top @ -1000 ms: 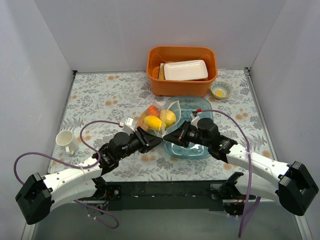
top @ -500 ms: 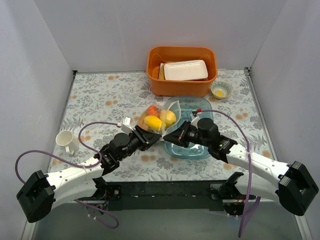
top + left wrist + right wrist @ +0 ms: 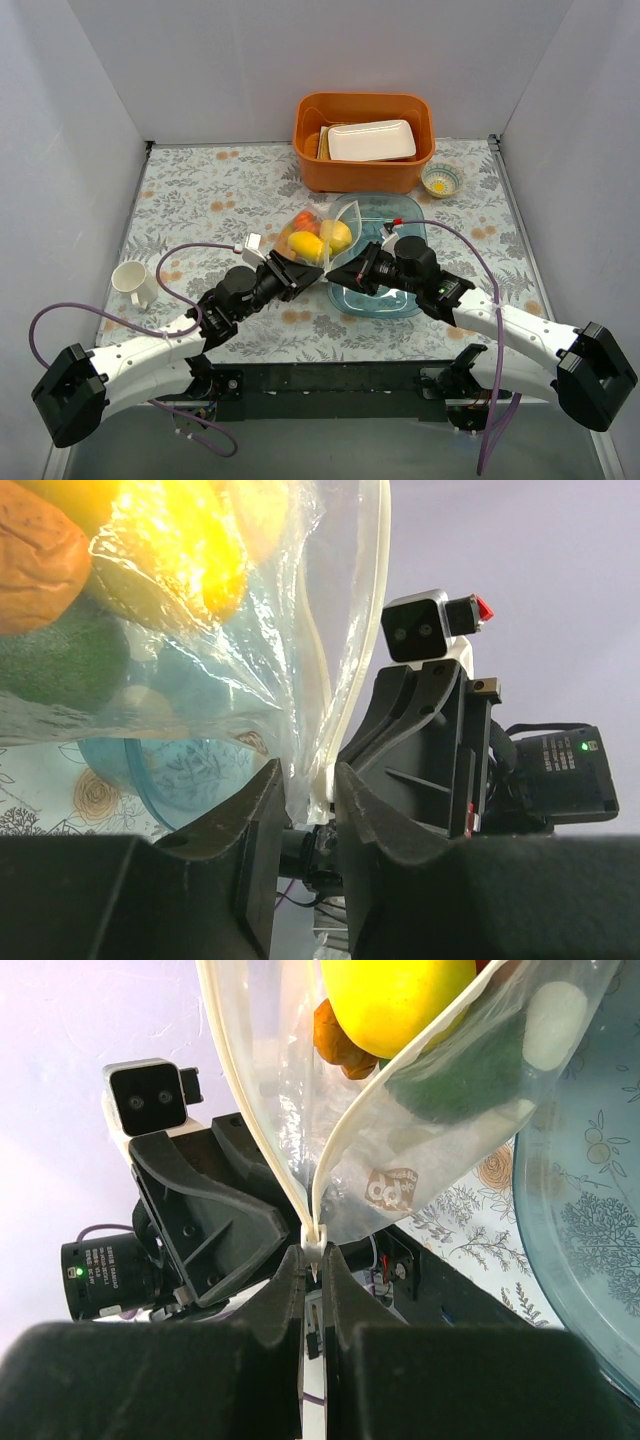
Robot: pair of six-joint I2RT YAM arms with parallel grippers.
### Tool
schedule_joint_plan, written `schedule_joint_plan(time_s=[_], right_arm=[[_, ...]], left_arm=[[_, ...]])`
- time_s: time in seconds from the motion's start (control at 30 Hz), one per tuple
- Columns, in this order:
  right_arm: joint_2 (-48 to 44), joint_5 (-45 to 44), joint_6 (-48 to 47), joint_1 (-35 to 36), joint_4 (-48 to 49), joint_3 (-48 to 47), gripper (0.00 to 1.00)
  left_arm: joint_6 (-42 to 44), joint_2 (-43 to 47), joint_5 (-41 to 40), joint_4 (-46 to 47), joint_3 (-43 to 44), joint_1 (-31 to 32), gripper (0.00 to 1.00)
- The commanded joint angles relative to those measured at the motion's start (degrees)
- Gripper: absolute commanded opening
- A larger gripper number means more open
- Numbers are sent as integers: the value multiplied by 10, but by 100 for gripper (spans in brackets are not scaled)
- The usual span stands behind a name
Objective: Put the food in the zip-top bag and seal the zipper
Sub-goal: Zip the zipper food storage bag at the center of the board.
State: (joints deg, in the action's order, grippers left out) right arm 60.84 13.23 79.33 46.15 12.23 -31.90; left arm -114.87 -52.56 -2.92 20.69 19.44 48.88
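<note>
The zip-top bag (image 3: 318, 236) hangs lifted between my two grippers over the near-left rim of the blue dish (image 3: 402, 226). The food (image 3: 307, 245) is inside it: yellow, orange and green pieces, also showing in the left wrist view (image 3: 165, 540) and the right wrist view (image 3: 395, 990). My left gripper (image 3: 305, 277) (image 3: 307, 785) is partly open around the bag's zipper end. My right gripper (image 3: 337, 275) (image 3: 314, 1260) is shut on the end of the zipper (image 3: 258, 1125), whose two whitish strips spread apart above the jaws, so the mouth is open. The zipper also shows in the left wrist view (image 3: 381, 580).
An orange bin (image 3: 362, 172) holding a white tray (image 3: 371, 140) stands at the back. A small bowl (image 3: 441, 180) sits to its right. A white mug (image 3: 131, 281) stands at the left. Grey walls enclose the flowered table.
My left gripper has shifted slightly up and left. The bag, the food and the right arm have hardly moved.
</note>
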Motion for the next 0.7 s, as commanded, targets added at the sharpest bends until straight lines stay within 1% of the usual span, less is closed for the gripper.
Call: schedule_joint_plan(time_s=[0.0,0.1,0.33,0.47,0.6,0.67], right_arm=[[0,-4,-2,2,23,-2,1],[3,-3,-4,2,22,-5,1],[2,-10,-8,2,20,-10,1],[2,-11,-7,3,19,-9,1],[1,-13,-6,2,19,-6,1],[2,-12,-7,2,20,-7,1]], left_arm=[[-27,21,18,-9,-5,4,28],[-30,18,20,-9,-8,6,30],[-37,13,25,-6,-12,8,24],[-40,15,24,-5,-17,8,19],[-40,14,24,-5,-16,7,9],[-40,13,23,-4,-16,8,8]])
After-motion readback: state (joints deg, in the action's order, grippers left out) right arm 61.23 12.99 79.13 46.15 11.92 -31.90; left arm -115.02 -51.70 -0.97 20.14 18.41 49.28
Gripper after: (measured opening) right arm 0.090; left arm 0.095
